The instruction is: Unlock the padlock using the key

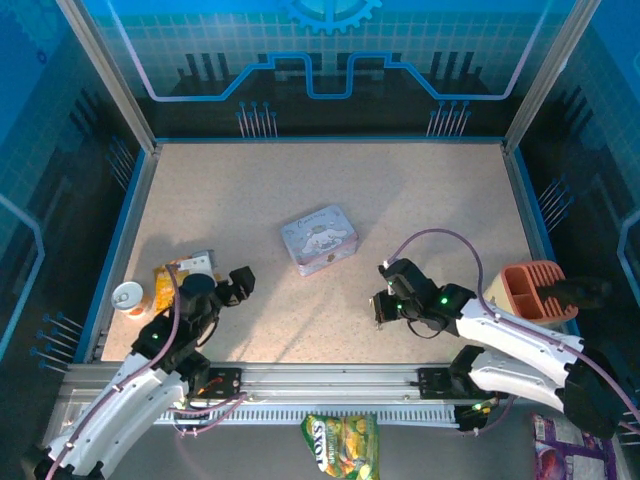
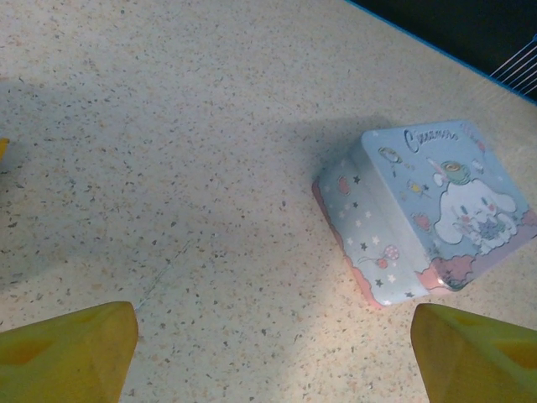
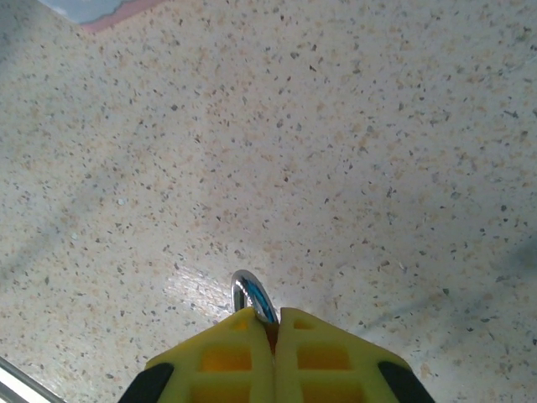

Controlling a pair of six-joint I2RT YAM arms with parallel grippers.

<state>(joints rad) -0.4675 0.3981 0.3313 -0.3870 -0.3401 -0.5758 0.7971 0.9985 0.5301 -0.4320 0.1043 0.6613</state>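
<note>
Fingers of the right gripper (image 3: 273, 315) pinch the padlock (image 3: 252, 295) by its silvery shackle; left gripper (image 2: 268, 340) spread wide.

Table (image 1: 420, 190): speckled beige top, blue rim on L, far & R sides. Tin (image 1: 320, 238) sits approx mid-table, lid up, turned at an angle to the edges; pale blue w/ white cartoon figure, pink along the base, soft shadow on its L side. Near L edge: small white round item (image 1: 128, 295), too small to ID, & just R of it a yellow-orange packet (image 1: 183, 274), partly hidden. At R edge: reddish-brown slotted holder (image 1: 528, 288); can't tell if it's on the top or just off it.
</note>
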